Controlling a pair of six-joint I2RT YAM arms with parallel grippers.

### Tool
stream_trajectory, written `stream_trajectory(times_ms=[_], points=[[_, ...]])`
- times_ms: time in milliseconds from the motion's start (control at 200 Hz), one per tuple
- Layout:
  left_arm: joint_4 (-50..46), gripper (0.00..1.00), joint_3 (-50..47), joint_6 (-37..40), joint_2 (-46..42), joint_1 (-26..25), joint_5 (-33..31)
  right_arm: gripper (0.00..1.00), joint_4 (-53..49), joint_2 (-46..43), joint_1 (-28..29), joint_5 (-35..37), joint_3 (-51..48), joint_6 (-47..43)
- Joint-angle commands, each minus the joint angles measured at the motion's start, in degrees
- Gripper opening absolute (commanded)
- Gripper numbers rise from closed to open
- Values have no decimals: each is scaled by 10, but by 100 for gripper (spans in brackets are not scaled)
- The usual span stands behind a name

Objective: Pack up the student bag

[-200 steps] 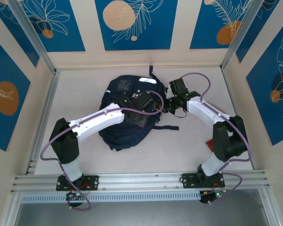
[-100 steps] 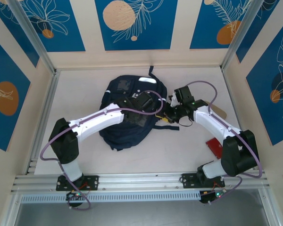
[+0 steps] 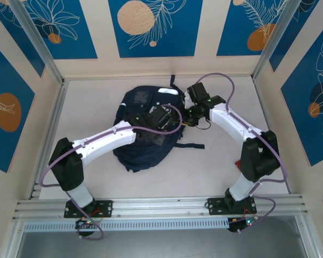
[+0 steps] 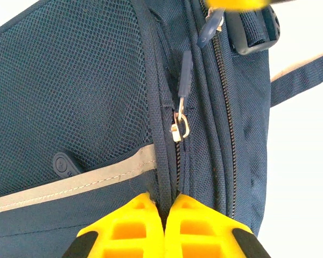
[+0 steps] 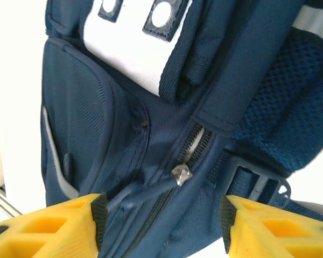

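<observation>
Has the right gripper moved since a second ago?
Yes. In the top view the right gripper has risen a little and turned slightly at the student bag's right edge.

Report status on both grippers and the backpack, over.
Left gripper shut, pinching backpack seam near zipper slider. Right gripper open, facing the zipper pull. Plastic buckle close beside that pull.

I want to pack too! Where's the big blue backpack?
In the top view, the student bag lies mid-table under the left arm, with the right gripper at its right side.
</observation>
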Motion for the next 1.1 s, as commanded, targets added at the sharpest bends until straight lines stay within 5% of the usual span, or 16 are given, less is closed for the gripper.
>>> stream_trajectory(times_ms=[0, 355, 495, 675, 895, 1095], points=[[32, 0, -2, 5, -25, 5, 6, 57, -43, 24, 10, 4, 30, -4], [34, 0, -6, 5, -28, 5, 3, 24, -57, 4, 5, 1, 0, -35], [32, 0, -6, 6, -30, 6, 3, 24, -62, 11, 3, 1, 7, -41], [30, 0, -4, 7, -29, 6, 4, 37, -63, 8, 3, 16, 6, -55], [28, 0, -5, 8, -32, 7, 1, 23, -83, 1, 2, 53, 4, -80], [29, 0, -19, 18, -37, 6, 4, 37, -85, 4, 7, 31, 19, -130]])
